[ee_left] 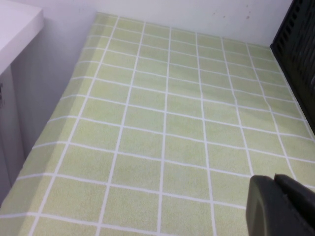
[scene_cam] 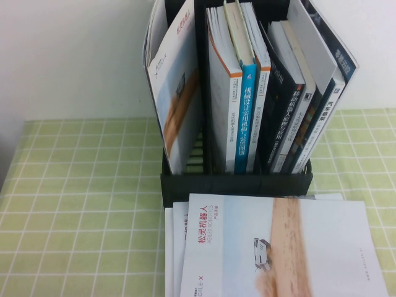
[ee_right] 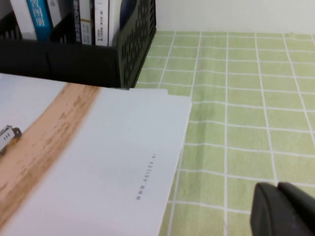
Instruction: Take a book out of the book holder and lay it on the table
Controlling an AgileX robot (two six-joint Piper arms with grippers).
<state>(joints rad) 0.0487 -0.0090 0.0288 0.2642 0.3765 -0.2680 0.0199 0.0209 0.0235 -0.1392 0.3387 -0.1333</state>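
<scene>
A white book (scene_cam: pixel 291 247) with a tan-orange band lies flat on the green grid table (scene_cam: pixel 80 204) in front of the black book holder (scene_cam: pixel 235 182), on top of other thin books. It also shows in the right wrist view (ee_right: pixel 88 162). Another copy (scene_cam: pixel 176 99) leans in the holder's leftmost slot. Neither gripper shows in the high view. My left gripper (ee_left: pixel 274 178) is shut and empty over bare cloth left of the holder (ee_left: pixel 298 54). My right gripper (ee_right: pixel 276 186) is shut and empty over the cloth, right of the flat book.
Thick blue- and black-spined books (scene_cam: pixel 247 93) fill the holder's other slots. A white wall stands behind the table. A white ledge (ee_left: pixel 15 24) borders the table's left edge. Open cloth lies on both sides of the holder.
</scene>
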